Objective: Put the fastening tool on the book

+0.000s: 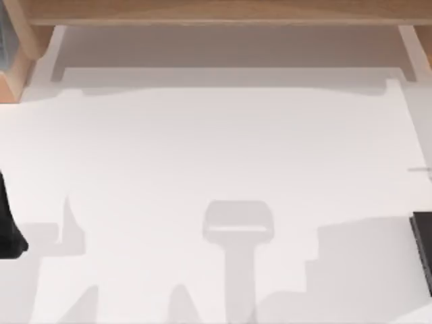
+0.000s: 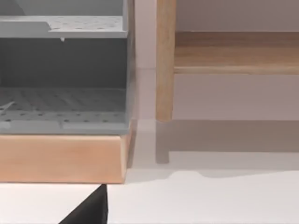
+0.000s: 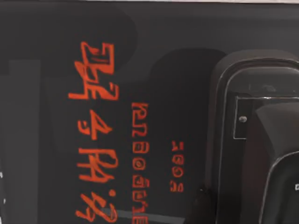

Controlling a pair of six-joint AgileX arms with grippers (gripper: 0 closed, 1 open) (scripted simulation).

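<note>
The book [image 3: 93, 116] is black with red lettering across its cover and sits close under the right wrist camera. A glossy black fastening tool [image 3: 254, 140], a stapler with rounded outlines, is over the cover's edge; I cannot tell whether it rests on the book or is held. In the top view a dark strip of the book [image 1: 423, 253] shows at the table's right edge. My left arm [image 1: 10, 226] stays parked at the table's left edge, and a dark wedge of it [image 2: 88, 211] shows in the left wrist view.
A wooden shelf frame [image 1: 216, 13] runs along the table's back edge, with a wooden post [image 2: 165, 60]. A grey perforated rack [image 2: 63, 74] stands on a wooden block [image 2: 63, 158] at the back left. The white tabletop [image 1: 216, 155] lies open in the middle.
</note>
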